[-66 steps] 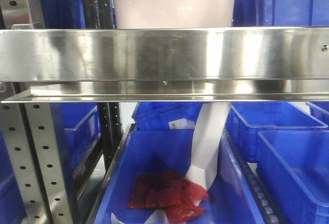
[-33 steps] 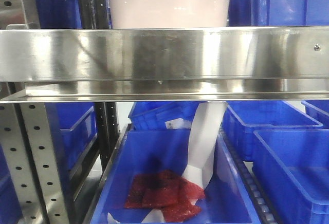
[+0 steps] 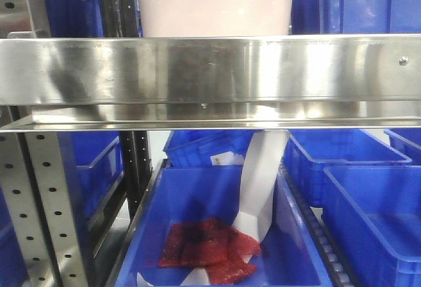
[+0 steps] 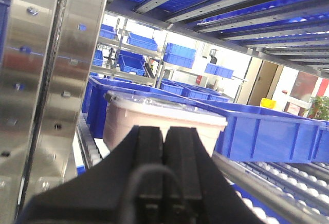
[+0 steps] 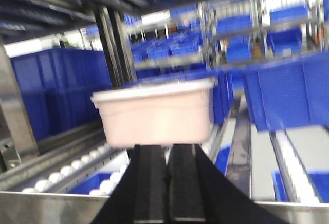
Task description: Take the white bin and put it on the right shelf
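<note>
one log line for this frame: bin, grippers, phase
phase: approach | white bin: on roller rack behind steel rail, ungrasped | left gripper: shut, empty | right gripper: shut, empty

This is a warehouse or storeroom. Blue plastic crates (image 4: 267, 131) fill roller-track racks around the steel shelf rail (image 3: 210, 70), with more crate-laden racks (image 4: 139, 54) behind it.

Pinkish white bin (image 3: 214, 4) sits on steel shelf (image 3: 210, 70).

front low, wrist views share white bin (image 5: 157, 116)
</note>
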Robot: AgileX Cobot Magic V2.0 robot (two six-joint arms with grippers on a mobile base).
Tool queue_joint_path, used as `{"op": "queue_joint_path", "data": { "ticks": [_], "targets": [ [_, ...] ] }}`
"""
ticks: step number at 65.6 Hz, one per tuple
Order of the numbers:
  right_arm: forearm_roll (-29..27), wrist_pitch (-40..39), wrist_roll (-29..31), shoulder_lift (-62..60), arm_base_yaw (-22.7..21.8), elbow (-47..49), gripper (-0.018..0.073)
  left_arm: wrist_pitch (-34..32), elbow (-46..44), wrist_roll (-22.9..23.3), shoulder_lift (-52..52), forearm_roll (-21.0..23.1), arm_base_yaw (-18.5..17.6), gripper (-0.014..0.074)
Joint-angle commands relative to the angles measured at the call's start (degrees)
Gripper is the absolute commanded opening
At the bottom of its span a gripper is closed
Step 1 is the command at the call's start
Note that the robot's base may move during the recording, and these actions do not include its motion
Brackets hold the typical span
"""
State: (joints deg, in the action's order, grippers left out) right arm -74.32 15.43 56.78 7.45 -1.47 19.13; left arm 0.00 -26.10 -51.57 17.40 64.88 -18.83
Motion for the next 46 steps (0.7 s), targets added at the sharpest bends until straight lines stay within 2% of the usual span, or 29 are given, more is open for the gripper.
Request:
{"op": "queue_joint_path", "data": {
  "ticks": [1,12,46],
  "targets": [
    [-0.7,-2.4,0.9,-2.6,0.0,0.6,0.0029,-1.9,0.4,-0.1,-2.0,0.0,-0.5,-0.0117],
    [-0.7,-2.0,0.9,-4.5,0.0,0.4,0.0029,-1.9,2.4,-0.1,-6.1,0.0,-0.5,-0.0117],
    [-0.7,-1.7,0.9,-4.5,0.0,0.4,0.0029,-1.8,2.4,-0.1,-6.1,0.6,-0.5,-0.0117]
  ]
}}
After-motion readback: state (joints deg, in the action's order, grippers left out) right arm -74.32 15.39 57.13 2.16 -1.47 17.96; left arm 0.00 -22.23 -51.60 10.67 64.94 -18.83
